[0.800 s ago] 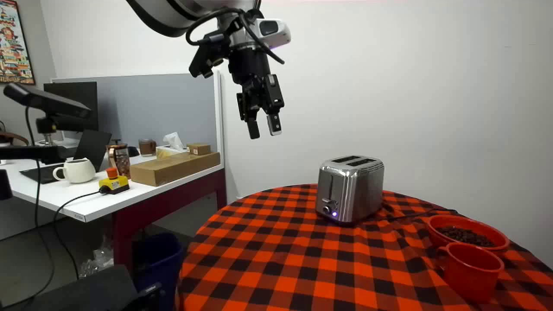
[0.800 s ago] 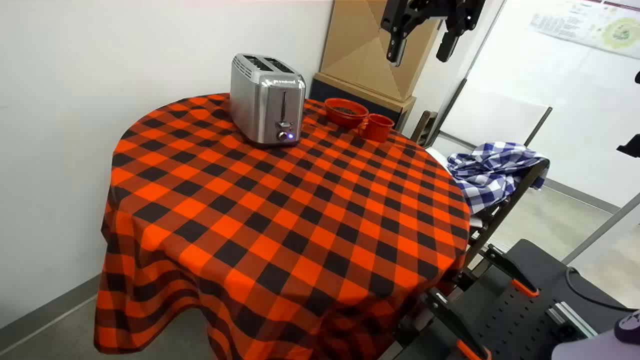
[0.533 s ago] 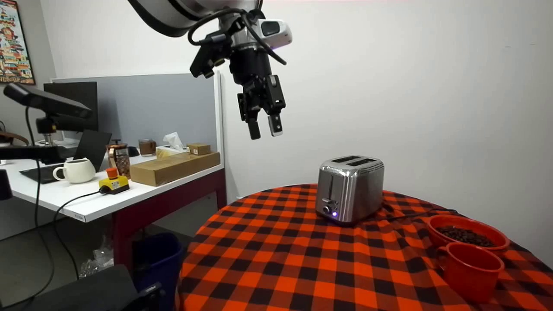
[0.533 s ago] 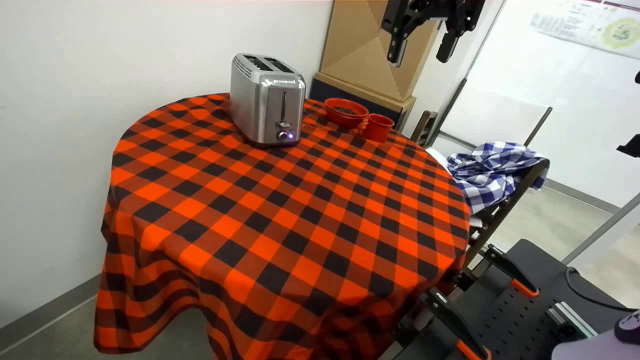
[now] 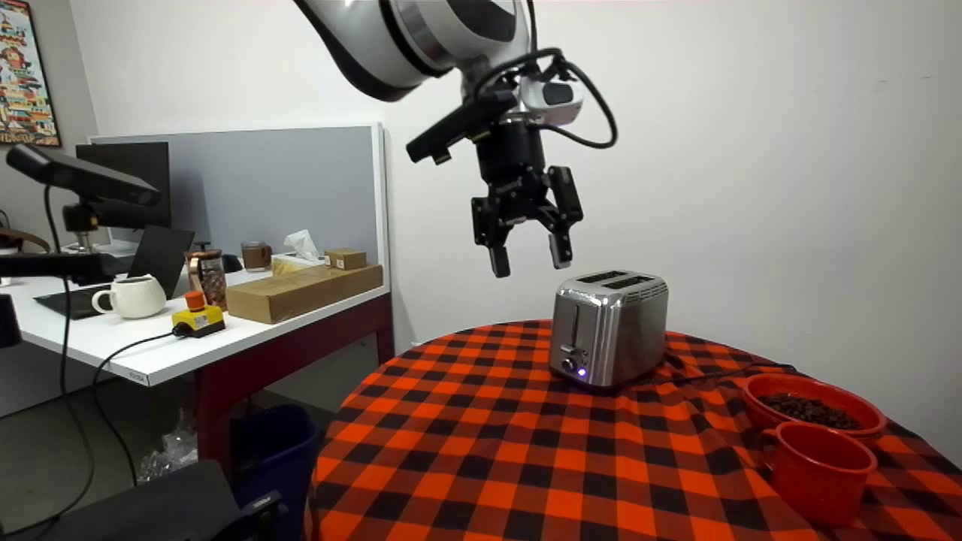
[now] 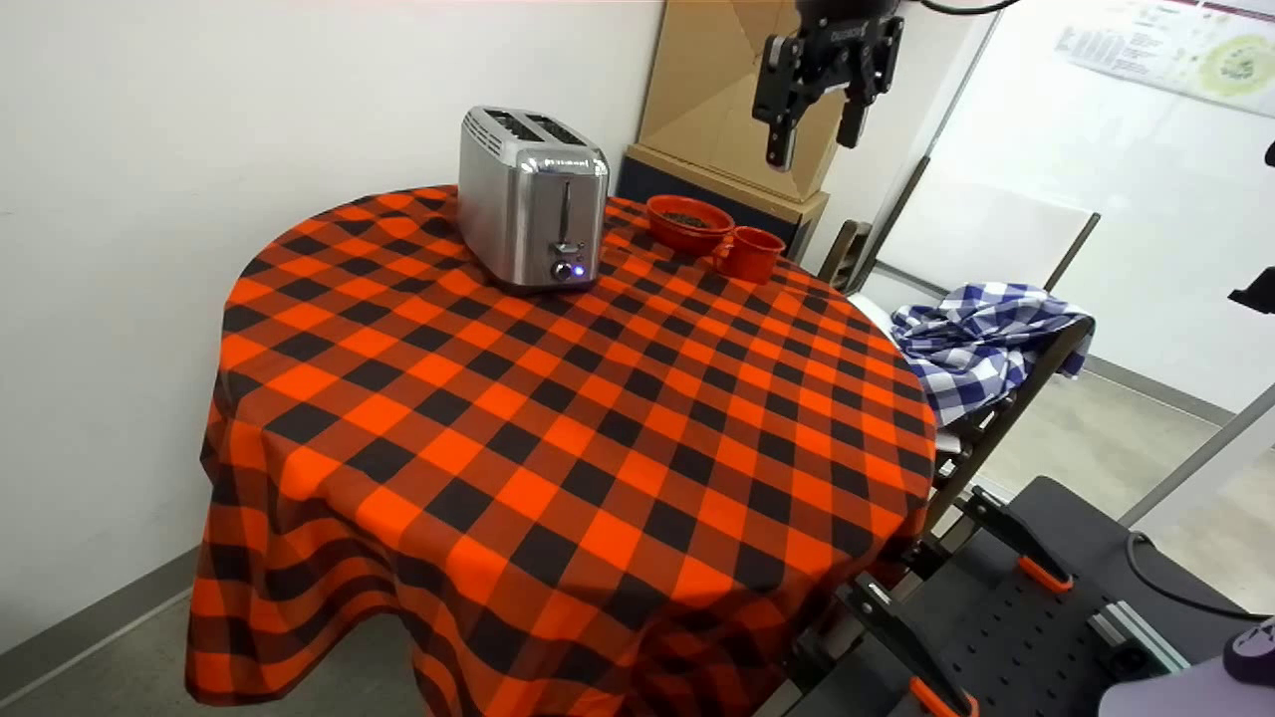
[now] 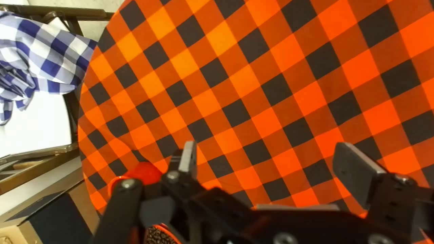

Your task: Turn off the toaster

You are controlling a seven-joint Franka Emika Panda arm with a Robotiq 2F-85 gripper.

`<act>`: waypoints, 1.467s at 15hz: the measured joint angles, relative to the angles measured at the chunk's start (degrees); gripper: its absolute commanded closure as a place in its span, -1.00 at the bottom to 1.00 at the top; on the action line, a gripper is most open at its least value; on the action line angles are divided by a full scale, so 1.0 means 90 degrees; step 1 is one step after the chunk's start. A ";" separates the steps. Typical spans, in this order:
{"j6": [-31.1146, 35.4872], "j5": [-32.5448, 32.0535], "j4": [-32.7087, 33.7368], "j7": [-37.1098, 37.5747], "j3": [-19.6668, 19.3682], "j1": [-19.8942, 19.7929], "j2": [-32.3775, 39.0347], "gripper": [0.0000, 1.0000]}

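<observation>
The silver toaster [image 5: 612, 330] stands upright on the table and shows in both exterior views [image 6: 533, 204]. Its front has a vertical lever slot, a lever [image 6: 566, 248], a round knob [image 6: 562, 271] and a lit blue-purple light [image 6: 580, 270]. The toaster is out of view in the wrist view. My gripper [image 5: 530, 259] is open and empty, high above the table and apart from the toaster. In an exterior view [image 6: 815, 141] it hangs up and to the right of the toaster. In the wrist view [image 7: 266, 156] only tablecloth shows between the wide-set fingers.
A red bowl [image 5: 812, 409] of dark beans and a red mug [image 5: 819, 473] stand beside the toaster on the checked tablecloth [image 5: 481, 451]. A dark cord [image 5: 736, 372] runs behind it. A wall [image 5: 751, 150] stands behind the table; a chair with a blue checked cloth [image 6: 986, 339] stands beside it.
The arm has moved right and lower in an exterior view, bringing the gripper nearer the toaster. The gripper has also turned about its axis. The toaster and its light look the same.
</observation>
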 measured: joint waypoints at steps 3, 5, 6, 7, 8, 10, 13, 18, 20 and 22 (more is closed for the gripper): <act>0.0209 -0.0537 0.0691 -0.0073 -0.0217 0.0034 0.1056 -1.00; 0.0535 -0.0722 0.1084 -0.0138 -0.0366 0.0114 0.1728 -1.00; 0.0726 -0.0737 0.1267 -0.0212 -0.0440 0.0161 0.2053 -1.00; 0.0942 -0.0737 0.1437 -0.0322 -0.0507 0.0205 0.2359 -1.00; 0.1150 -0.0729 0.1582 -0.0443 -0.0561 0.0238 0.2627 -1.00; 0.1558 -0.0632 0.1810 -0.0760 -0.0638 0.0271 0.3085 -1.00; 0.2218 -0.0454 0.1954 -0.1120 -0.0722 0.0275 0.3539 -1.00; 0.3015 -0.0161 0.1887 -0.1808 -0.0809 0.0272 0.3937 -1.00; 0.3336 -0.0149 0.1805 -0.1991 -0.0847 0.0272 0.4039 -1.00; 0.3773 -0.0149 0.1697 -0.2018 -0.0909 0.0279 0.4119 -1.00</act>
